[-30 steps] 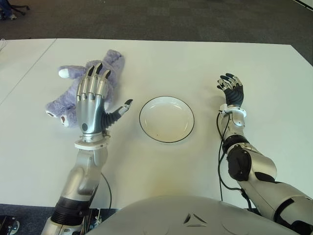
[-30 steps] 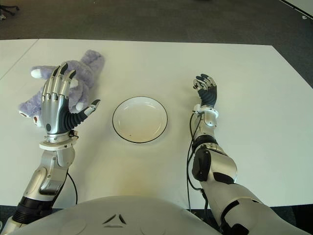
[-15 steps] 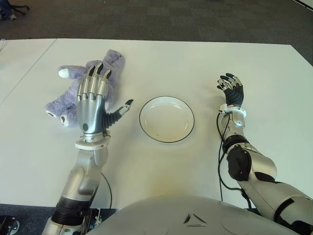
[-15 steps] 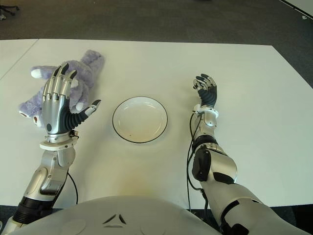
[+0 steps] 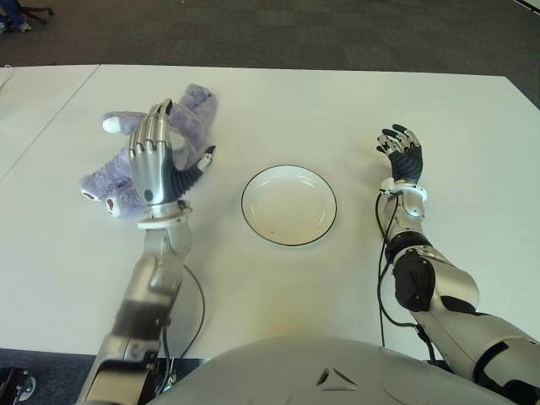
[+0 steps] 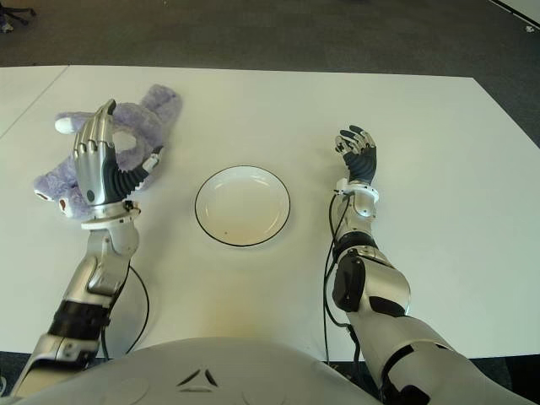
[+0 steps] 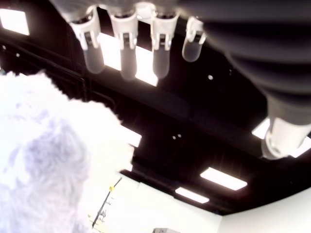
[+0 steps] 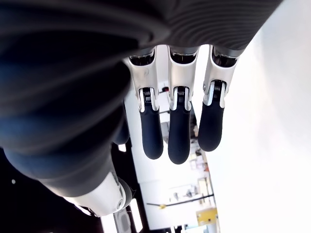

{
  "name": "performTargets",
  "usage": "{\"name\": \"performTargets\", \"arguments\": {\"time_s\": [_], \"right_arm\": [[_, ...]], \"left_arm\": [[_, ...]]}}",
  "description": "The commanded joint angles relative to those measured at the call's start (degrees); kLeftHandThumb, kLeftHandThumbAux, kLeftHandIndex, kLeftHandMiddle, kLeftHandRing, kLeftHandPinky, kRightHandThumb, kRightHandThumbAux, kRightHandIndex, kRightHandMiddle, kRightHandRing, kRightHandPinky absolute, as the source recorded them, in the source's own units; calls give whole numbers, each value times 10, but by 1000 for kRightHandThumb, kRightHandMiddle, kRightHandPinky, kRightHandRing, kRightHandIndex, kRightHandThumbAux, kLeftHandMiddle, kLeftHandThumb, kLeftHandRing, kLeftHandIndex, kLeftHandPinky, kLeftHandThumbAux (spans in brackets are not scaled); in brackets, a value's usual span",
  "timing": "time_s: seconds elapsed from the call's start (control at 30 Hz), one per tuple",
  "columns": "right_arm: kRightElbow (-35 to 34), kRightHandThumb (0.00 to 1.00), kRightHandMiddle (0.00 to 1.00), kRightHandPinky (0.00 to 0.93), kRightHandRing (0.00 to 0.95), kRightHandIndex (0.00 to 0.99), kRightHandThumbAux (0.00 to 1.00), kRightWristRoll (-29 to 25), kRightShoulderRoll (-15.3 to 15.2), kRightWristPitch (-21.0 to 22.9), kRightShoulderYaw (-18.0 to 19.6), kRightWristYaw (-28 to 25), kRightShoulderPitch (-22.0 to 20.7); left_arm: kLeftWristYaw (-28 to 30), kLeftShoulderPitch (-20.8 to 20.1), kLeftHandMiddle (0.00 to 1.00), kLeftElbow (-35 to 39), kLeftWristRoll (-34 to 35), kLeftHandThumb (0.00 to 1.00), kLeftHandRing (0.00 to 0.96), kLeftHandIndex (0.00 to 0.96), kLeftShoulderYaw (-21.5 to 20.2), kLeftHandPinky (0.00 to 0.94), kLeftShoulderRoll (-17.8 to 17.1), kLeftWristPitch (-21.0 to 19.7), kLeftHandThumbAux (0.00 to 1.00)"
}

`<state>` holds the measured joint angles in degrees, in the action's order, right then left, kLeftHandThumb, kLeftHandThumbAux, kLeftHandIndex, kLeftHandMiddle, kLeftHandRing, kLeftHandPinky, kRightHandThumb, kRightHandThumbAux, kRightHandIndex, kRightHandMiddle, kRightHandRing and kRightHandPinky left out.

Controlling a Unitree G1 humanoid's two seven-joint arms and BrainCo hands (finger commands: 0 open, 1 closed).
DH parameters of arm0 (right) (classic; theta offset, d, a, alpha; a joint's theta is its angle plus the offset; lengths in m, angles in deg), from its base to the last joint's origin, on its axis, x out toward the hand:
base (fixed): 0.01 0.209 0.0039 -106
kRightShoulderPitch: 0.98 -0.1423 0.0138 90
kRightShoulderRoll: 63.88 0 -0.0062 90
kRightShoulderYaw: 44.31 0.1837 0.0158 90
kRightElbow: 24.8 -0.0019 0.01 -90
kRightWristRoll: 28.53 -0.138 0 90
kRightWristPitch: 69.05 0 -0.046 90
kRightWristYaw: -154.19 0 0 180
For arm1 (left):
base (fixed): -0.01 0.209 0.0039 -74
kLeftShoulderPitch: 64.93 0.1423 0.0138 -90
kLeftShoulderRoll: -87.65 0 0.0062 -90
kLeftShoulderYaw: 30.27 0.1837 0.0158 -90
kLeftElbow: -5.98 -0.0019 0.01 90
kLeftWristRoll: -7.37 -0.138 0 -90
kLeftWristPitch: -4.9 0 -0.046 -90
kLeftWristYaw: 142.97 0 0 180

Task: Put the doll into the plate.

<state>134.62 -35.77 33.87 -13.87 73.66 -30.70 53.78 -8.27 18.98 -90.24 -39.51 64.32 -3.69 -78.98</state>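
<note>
White table (image 5: 278,101) against dark carpeted floor (image 5: 295,34), seen from the head camera. A purple plush doll (image 5: 181,114) lies on the table toward the robot's left, well apart from the white, dark-rimmed plate (image 5: 288,205) at centre, which holds nothing. The left hand (image 5: 160,160) is raised over the doll's near side, fingers extended and spread, thumb out toward the plate; the left wrist view shows the plush close beside the palm with no fingers closed on it, so the doll is judged not yet grasped. Whether the palm touches the fur cannot be told. The right hand (image 5: 402,156) shows to the right of the plate, fingers loosely extended and holding nothing. Stage of task: early, approach to the doll. Remaining, as judged: close the left hand on the doll, lift it, carry it over the plate and release it there.
</note>
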Motion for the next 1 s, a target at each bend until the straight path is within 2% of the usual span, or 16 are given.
{"name": "performTargets", "arguments": {"time_s": [0.03,0.23,0.33,0.47,0.6,1.0], "right_arm": [[77,396,344,394,372,264,854,-9,38,77,5,17,114],[77,377,342,405,374,262,857,-8,40,73,3,18,116],[77,374,342,405,374,262,858,-11,42,72,5,16,116],[77,378,345,395,374,265,860,-14,43,71,8,13,117],[77,385,348,404,376,266,859,-21,44,75,14,7,116],[77,397,354,402,382,275,863,-26,42,73,16,2,116]], "left_arm": [[-69,-74,167,-103,17,161,184,27,10,187,-13,99,516],[-73,-87,154,-137,47,184,168,42,-22,181,-54,151,501],[-66,-94,149,-214,93,191,165,46,-75,162,-97,164,502],[-73,-105,150,-250,104,181,160,47,-92,139,-94,136,512],[-78,-101,132,-243,105,156,137,49,-98,115,-67,76,545],[-76,-94,100,-231,111,153,96,40,-99,76,-51,30,553]]}}
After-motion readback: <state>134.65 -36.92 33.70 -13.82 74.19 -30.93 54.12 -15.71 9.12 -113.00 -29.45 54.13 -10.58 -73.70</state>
